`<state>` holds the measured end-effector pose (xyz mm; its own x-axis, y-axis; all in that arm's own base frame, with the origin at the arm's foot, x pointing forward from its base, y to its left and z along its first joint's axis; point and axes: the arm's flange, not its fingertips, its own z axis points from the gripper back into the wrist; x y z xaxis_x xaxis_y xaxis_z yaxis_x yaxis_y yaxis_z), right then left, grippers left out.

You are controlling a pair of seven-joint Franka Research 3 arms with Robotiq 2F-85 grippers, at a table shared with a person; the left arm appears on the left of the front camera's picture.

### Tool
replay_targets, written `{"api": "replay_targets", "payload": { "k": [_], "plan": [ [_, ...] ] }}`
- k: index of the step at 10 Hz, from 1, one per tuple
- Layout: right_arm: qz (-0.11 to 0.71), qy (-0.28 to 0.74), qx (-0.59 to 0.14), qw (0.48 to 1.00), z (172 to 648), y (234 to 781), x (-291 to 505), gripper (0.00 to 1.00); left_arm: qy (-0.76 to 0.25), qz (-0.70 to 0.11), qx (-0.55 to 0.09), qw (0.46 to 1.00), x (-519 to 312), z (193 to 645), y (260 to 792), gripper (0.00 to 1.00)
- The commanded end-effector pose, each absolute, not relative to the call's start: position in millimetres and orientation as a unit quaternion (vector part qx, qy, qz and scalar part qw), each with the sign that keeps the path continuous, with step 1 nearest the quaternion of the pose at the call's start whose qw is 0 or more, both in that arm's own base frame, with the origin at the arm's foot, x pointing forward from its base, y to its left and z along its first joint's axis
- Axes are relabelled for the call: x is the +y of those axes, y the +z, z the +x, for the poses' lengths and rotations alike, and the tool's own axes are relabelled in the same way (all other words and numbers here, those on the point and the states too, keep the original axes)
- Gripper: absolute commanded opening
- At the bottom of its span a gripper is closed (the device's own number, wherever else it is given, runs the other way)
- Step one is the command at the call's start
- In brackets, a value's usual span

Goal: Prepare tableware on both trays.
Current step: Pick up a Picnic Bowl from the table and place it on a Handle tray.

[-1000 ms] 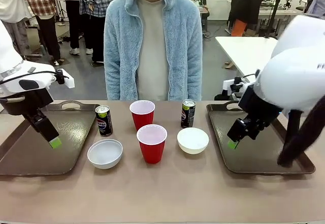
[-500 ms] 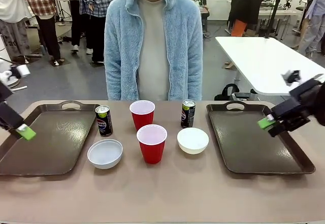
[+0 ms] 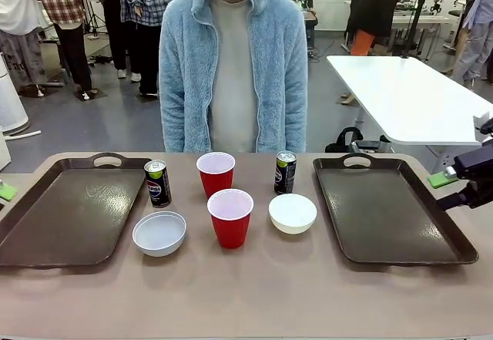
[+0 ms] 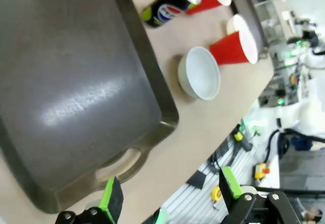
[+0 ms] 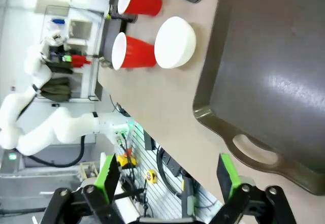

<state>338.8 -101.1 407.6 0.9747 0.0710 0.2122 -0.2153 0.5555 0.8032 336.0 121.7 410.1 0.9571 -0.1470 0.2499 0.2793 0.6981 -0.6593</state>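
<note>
Trays flank the spread, folks: on the broad tan table point(image 3: 254, 301) the left tray point(image 3: 69, 220) lies flat just inward of the left gripper point(image 4: 170, 193), and the right tray point(image 3: 385, 220) just inward of the right gripper point(image 5: 167, 178). Across the table stands a person point(image 3: 231, 70) in a pale blue fleece; behind, a grey floor, a white table point(image 3: 400, 93) and more people. Between the trays, well away from both grippers, everything stands upright on the tabletop: front red cup point(image 3: 230, 218) and back red cup point(image 3: 216, 173) in the middle, left bowl point(image 3: 159, 233) and right bowl point(image 3: 293, 213) either side, left can point(image 3: 158, 183) and right can point(image 3: 286, 172) farther back. Now the arms: the left gripper hangs off the table's left edge, one green pad point(image 3: 6, 191) peeking in, fingers spread wide on nothing, the left tray's handle cut-out just beyond them. The right gripper sits past the right tray's outer rim, jaws likewise wide apart and empty, that tray's handle close ahead.
</note>
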Motion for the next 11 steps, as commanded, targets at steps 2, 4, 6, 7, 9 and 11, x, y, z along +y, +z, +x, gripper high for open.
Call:
{"api": "replay_targets", "payload": {
  "k": [2,4,6,7,9,11],
  "plan": [
    [0.491,0.068,-0.1,0.863,331,404,-121,1.0,-0.088,-0.398,-0.133,0.903,155,331,404,1.0],
    [0.501,0.06,-0.111,0.856,324,406,-128,1.0,-0.082,-0.403,-0.151,0.899,161,322,408,1.0],
    [0.498,0.06,-0.118,0.857,326,407,-125,1.0,-0.09,-0.394,-0.165,0.899,167,319,413,1.0],
    [0.491,0.052,-0.1,0.864,322,405,-132,1.0,-0.071,-0.393,-0.141,0.906,165,321,407,1.0],
    [0.491,0.052,-0.1,0.864,322,405,-132,1.0,-0.071,-0.393,-0.141,0.906,165,321,407,1.0],
    [0.491,0.052,-0.1,0.864,322,405,-132,1.0,-0.071,-0.393,-0.141,0.906,165,321,407,1.0]
  ]
}}
